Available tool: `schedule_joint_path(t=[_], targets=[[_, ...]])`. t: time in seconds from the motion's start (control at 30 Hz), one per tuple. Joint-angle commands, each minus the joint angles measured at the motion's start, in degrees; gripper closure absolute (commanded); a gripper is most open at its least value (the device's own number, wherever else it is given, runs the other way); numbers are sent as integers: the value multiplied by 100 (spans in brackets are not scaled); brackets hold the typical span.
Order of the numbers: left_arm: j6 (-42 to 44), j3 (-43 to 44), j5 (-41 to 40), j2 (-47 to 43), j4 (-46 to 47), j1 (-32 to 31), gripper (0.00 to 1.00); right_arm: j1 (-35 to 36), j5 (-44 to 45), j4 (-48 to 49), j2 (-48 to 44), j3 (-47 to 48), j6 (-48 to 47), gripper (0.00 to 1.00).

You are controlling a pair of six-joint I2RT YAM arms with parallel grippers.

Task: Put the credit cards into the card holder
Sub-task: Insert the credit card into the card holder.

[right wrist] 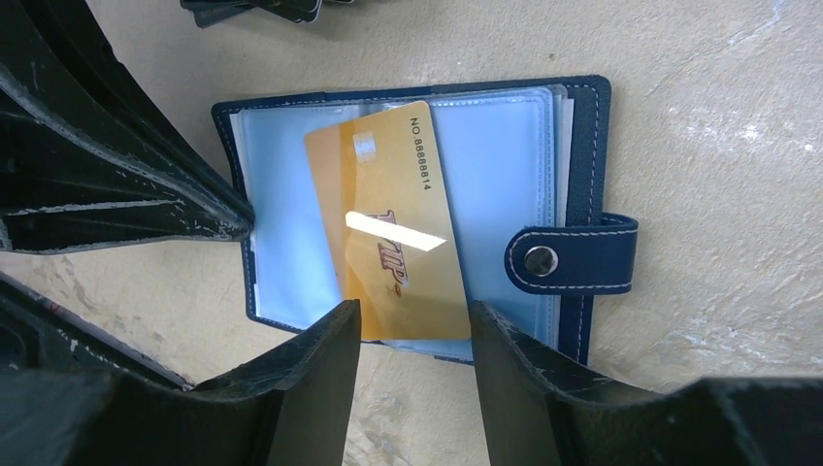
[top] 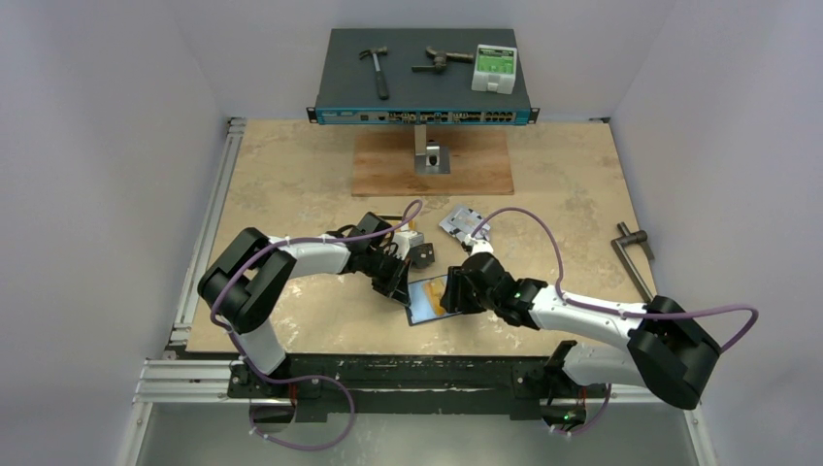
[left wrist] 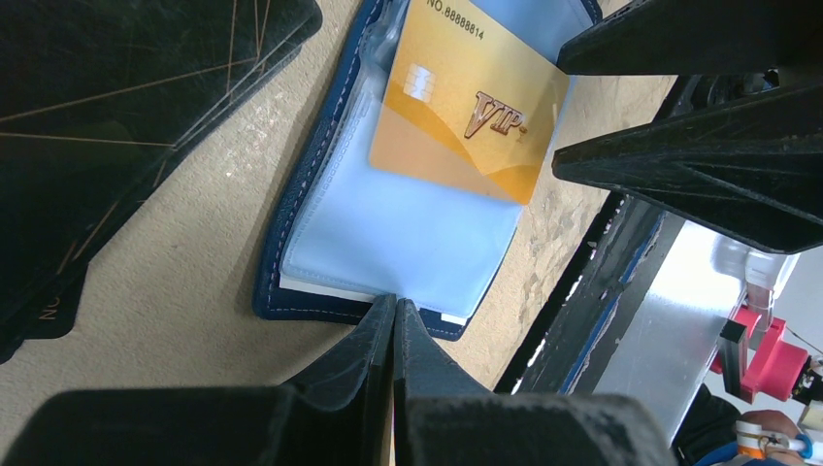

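Note:
The navy card holder (top: 418, 313) lies open on the table between my two grippers, its clear sleeves up and its snap tab (right wrist: 573, 257) to one side. A gold-yellow VIP credit card (right wrist: 388, 223) lies on it, its far end on top of a clear sleeve and its near end over the holder's edge. My right gripper (right wrist: 415, 325) is open, one finger on each side of the card's near end. My left gripper (left wrist: 393, 303) is shut, its tips pinching the card holder's edge (left wrist: 320, 306). Black cards (left wrist: 116, 97) lie beside the holder.
A loose pile of silver and dark cards (top: 464, 225) lies just behind the grippers. A wooden board (top: 432, 163) and a network switch (top: 423, 73) carrying tools stand at the back. A metal tool (top: 633, 252) lies at the right. The table's front rail (left wrist: 602, 291) is close.

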Motion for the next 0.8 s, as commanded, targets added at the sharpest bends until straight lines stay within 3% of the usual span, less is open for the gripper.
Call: schedule_joint_path(t=[0.0, 0.77], targets=[[148, -30, -33, -217, 14, 6, 100, 25, -16, 283, 82, 2, 85, 55], [137, -44, 33, -222, 33, 8, 100, 236, -82, 804, 609, 181, 170, 61]])
